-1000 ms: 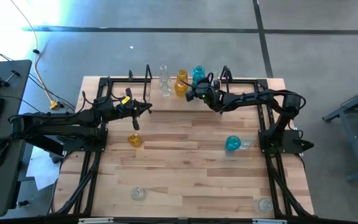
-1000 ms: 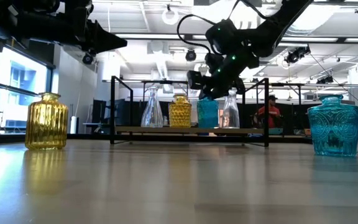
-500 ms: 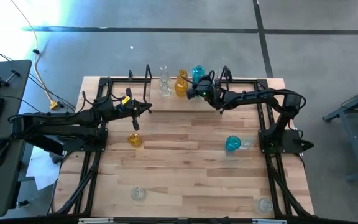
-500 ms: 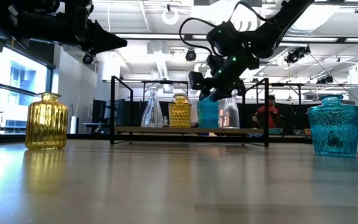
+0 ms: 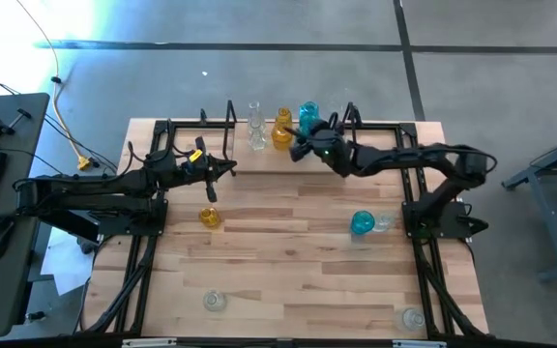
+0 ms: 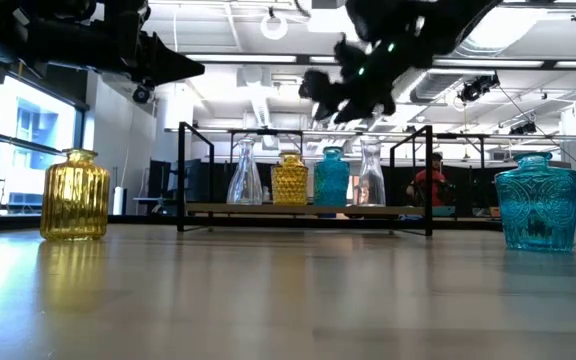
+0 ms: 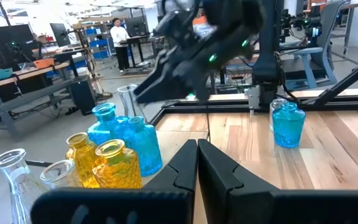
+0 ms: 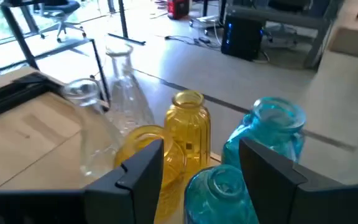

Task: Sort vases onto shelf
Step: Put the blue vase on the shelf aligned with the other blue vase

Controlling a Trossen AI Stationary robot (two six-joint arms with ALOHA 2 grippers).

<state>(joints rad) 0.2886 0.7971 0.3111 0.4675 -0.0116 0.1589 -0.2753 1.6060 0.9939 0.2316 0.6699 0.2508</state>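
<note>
Hovering my right gripper (image 5: 298,151) just above the shelf (image 6: 304,209), fingers spread and holding nothing. Right under it on the shelf sits a teal vase (image 6: 332,178), in a row with a clear vase (image 6: 244,173), an amber vase (image 6: 290,179) and another clear one (image 6: 370,175). My left gripper (image 5: 231,166) waits pinched shut near the shelf's other end. Out on the table (image 5: 288,261), well away from the shelf, stand a loose amber vase (image 5: 209,218) and a teal vase (image 5: 362,224).

Vases: no readable text or labels.
Shelf: none legible.
Arms: no brand or number can be made out.
</note>
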